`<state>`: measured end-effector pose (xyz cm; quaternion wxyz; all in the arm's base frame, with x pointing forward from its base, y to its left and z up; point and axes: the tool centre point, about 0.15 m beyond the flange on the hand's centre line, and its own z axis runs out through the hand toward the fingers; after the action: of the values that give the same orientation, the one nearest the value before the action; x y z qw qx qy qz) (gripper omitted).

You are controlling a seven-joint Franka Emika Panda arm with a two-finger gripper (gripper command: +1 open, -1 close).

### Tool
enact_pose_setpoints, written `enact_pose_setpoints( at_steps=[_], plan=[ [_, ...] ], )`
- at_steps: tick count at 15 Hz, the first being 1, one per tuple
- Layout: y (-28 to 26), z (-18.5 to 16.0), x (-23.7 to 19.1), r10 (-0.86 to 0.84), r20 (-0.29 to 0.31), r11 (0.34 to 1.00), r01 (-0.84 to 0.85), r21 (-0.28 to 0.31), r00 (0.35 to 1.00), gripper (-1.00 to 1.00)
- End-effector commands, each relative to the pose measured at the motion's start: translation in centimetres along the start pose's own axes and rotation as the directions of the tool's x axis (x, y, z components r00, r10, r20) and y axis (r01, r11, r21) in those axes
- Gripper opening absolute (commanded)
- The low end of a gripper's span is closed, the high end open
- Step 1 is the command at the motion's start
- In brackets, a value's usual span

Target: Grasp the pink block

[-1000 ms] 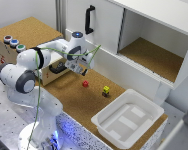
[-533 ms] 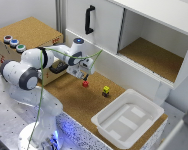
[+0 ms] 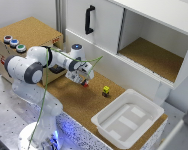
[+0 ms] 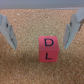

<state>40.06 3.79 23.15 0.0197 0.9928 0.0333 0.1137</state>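
Wrist view shows the gripper, lowered from a second ago, spread wide and empty, fingers flanking the pink block, ready to close.

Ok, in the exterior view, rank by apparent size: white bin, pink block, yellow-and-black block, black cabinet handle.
1. white bin
2. black cabinet handle
3. yellow-and-black block and pink block: both tiny, and the pink one is partly hidden by the gripper, so unranked.

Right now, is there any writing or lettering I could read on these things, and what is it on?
"D" over "L": dark letters on the pink block, read in the wrist view.
Yellow-and-black block: dark marks, too small to read.
Wooden box: red marks on its front edge, too blurred to read.
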Motion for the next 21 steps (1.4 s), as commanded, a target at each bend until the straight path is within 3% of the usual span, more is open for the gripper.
enact_pose_setpoints(
  at_steps=[1,2,12,16,21],
  plan=[
    [1.0,2.8,2.7,0.022,0.048,0.995,-0.017,-0.095,0.999,1.00],
    [1.1,3.0,2.8,0.023,0.061,0.995,-0.017,-0.097,0.998,-1.00],
    [1.5,2.7,0.4,0.052,0.101,0.996,-0.044,-0.084,0.993,-1.00],
    [0.8,-0.4,1.0,0.069,0.034,0.997,-0.068,-0.042,0.997,-1.00],
    [-1.2,-7.3,2.6,0.049,-0.101,0.998,-0.044,0.050,0.994,-1.00]
  ],
)
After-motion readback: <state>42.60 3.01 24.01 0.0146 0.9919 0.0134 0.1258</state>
